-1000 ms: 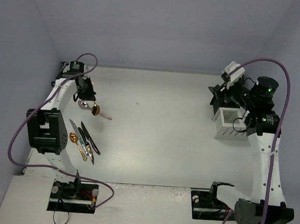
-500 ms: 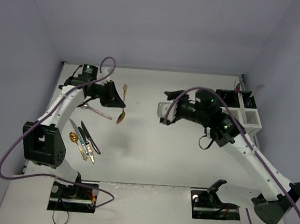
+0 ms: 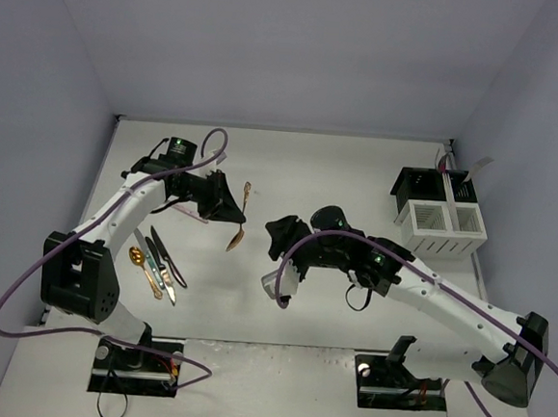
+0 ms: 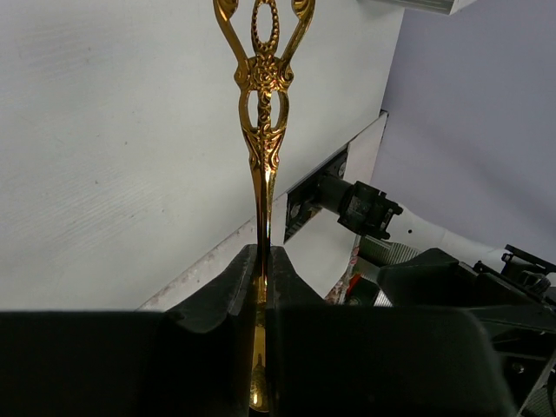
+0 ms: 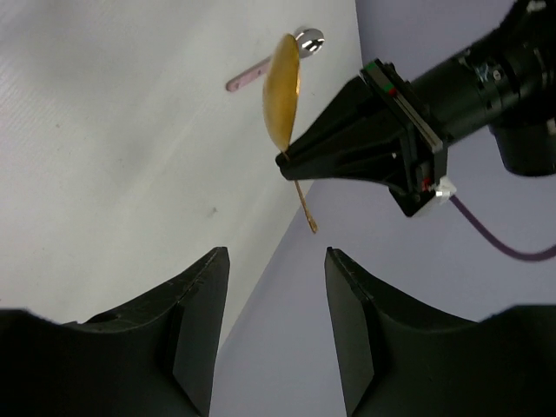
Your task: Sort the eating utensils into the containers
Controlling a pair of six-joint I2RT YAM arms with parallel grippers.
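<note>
Handover item: right gripper (image 5: 276, 256), jaws standing half apart and empty, is facing the gold spoon (image 3: 243, 215) that the left gripper (image 4: 262, 259) is pinching tight in mid-air; best closing squarely on the free ornate handle before release, containers (image 3: 431, 242) waiting beyond.

Left tool (image 4: 262, 261) clamped shut, raised; right tool (image 5: 271, 269) parted, facing it.
</note>
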